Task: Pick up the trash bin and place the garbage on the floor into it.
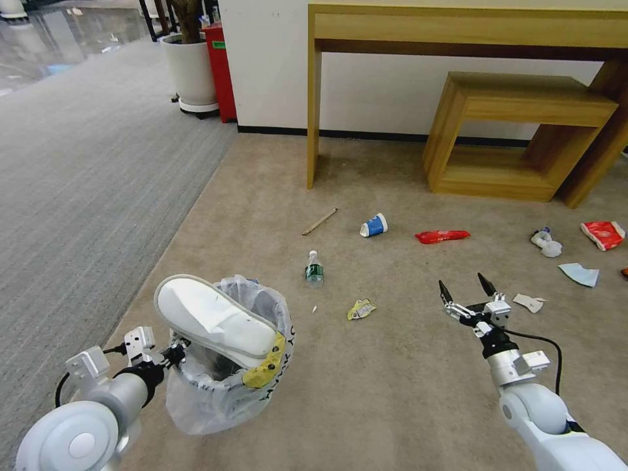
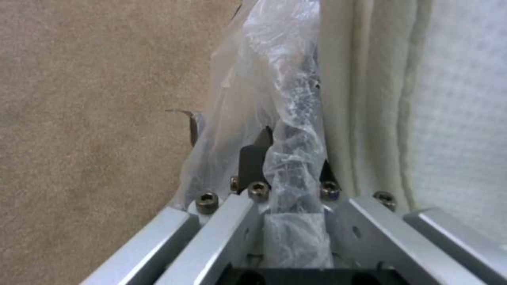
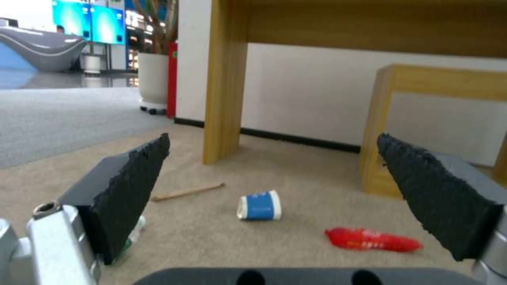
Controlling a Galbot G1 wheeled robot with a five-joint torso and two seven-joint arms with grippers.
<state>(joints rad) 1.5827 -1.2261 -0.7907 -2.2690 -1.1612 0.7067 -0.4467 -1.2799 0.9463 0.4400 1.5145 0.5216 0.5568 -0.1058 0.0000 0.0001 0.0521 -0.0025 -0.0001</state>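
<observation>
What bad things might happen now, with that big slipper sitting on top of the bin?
The white slipper lies across the mouth of the trash bin rather than down inside, so it may slide off if the bin tilts. It also covers much of the opening, so new litter could bounce out. The left gripper pinches the rim through crinkly plastic, which might slip. The right gripper hangs open above the floor, holding nothing.

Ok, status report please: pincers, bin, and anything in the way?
Left pincer shut on bin rim, slipper on top. Right pincer open, empty, above carpet. Cup, bottle, wrappers still down.
</observation>
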